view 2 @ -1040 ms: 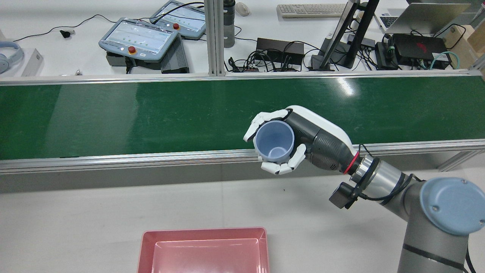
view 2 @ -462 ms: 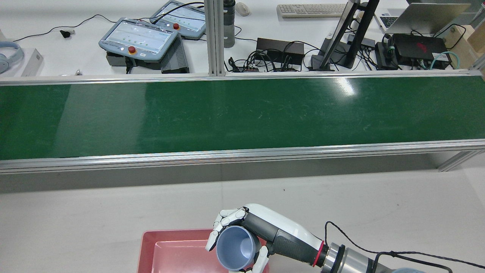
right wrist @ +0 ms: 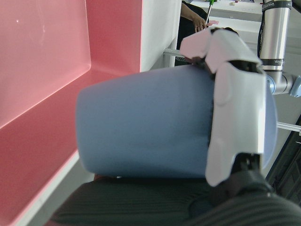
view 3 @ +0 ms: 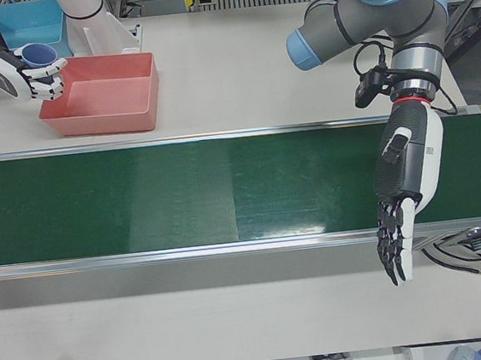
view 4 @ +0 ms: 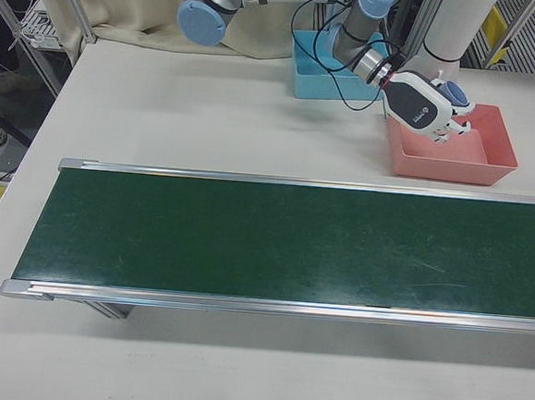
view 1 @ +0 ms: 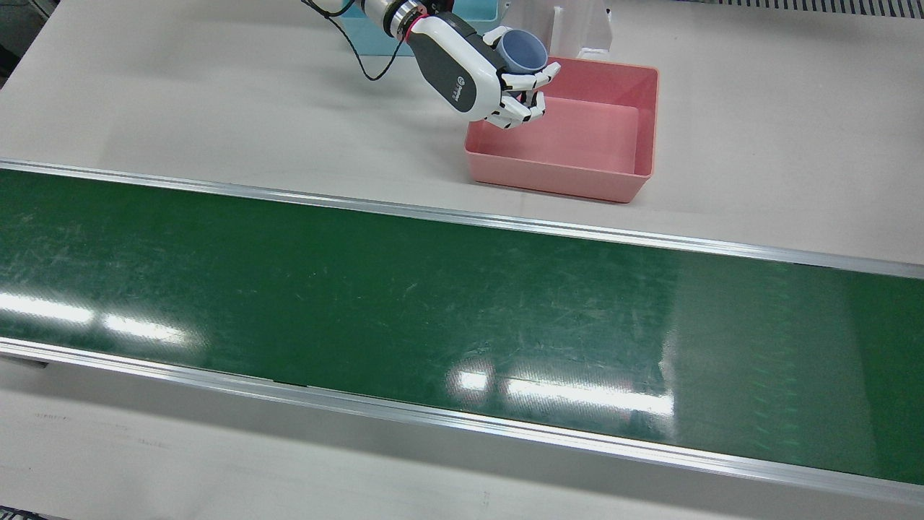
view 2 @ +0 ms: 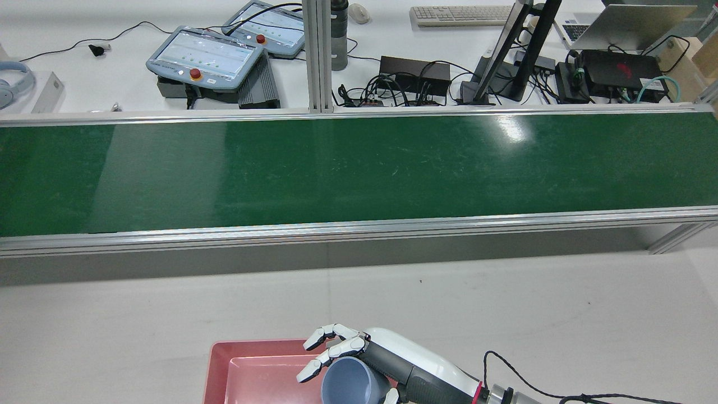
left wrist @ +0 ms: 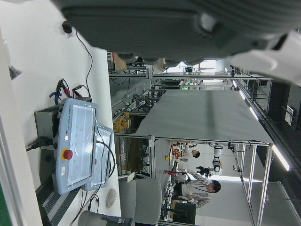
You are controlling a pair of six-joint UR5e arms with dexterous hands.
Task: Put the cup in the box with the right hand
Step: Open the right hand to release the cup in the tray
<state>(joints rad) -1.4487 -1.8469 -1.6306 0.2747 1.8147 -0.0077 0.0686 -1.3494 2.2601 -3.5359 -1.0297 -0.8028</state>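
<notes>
My right hand holds a light-blue cup over the near-right corner of the pink box, above its floor. The cup lies tilted in the palm with its mouth open to the rear view. The long fingers are spread off its rim there. In the right hand view the thumb still lies across the cup, with the box floor right behind. The box holds nothing else. My left hand hangs open over the belt's front edge, far from the box.
The green conveyor belt runs across the whole station between aluminium rails. A blue tub stands beside the pink box, near the right arm's base. Teach pendants and cables lie on the desk beyond the belt.
The right hand carried the cup from the belt's near rail back over the pink box. Since half a second ago it sank slightly and its long fingers spread off the cup.
</notes>
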